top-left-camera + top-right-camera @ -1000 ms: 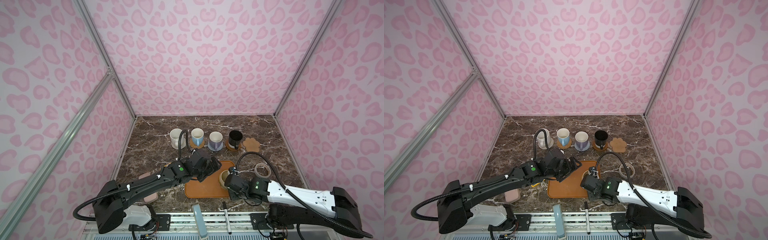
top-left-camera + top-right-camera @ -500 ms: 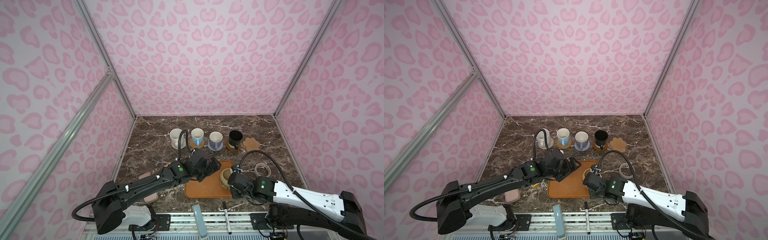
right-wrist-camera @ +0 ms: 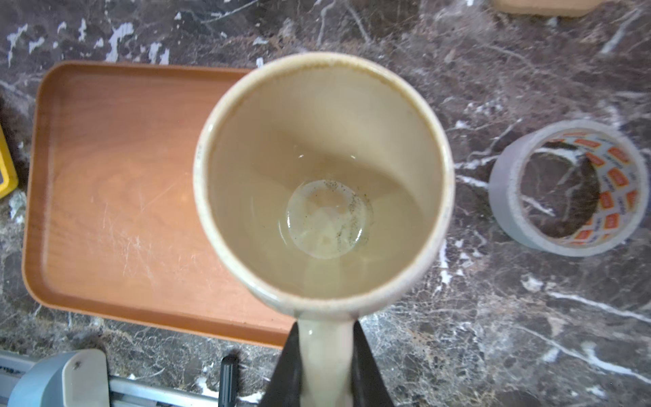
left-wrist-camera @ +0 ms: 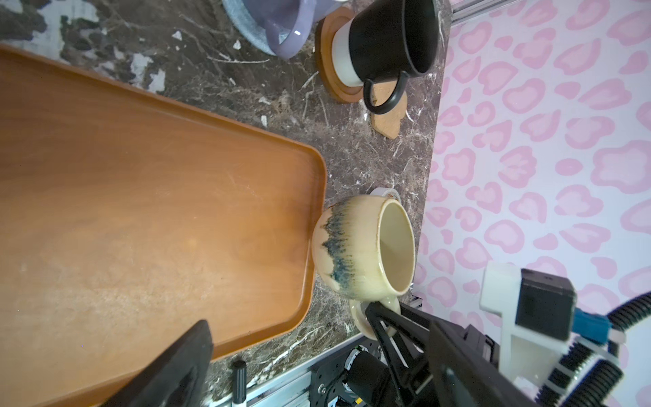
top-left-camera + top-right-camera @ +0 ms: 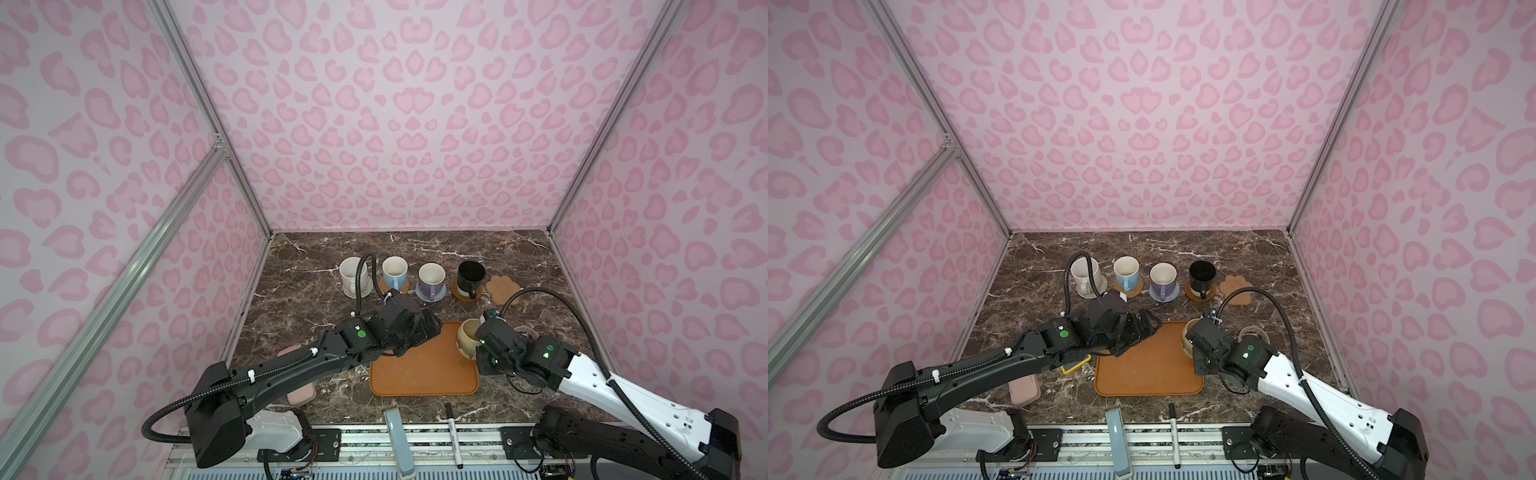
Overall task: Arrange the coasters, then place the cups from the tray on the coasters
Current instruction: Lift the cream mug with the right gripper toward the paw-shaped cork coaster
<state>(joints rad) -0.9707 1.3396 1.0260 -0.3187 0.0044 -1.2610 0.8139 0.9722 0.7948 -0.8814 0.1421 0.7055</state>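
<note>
While left fingers (image 4: 176, 366) gape wide, right fingers (image 3: 287, 366) pinch the cream cup (image 3: 317, 169) by its handle (cup upright).

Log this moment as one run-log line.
right gripper: shut on cream cup handle | left gripper: open, empty, over tray | placed: four cups on coasters | free: paw coaster

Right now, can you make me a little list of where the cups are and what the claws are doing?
placed in the back row: white cup, blue cup, lavender cup, black cup
cream cup: in the right claw, pinched by its handle, at the right edge of the tray
paw coaster: bare, right of the black cup
tray: no other cup on it
left claw: open, holding nothing, above the tray's far left corner
</note>
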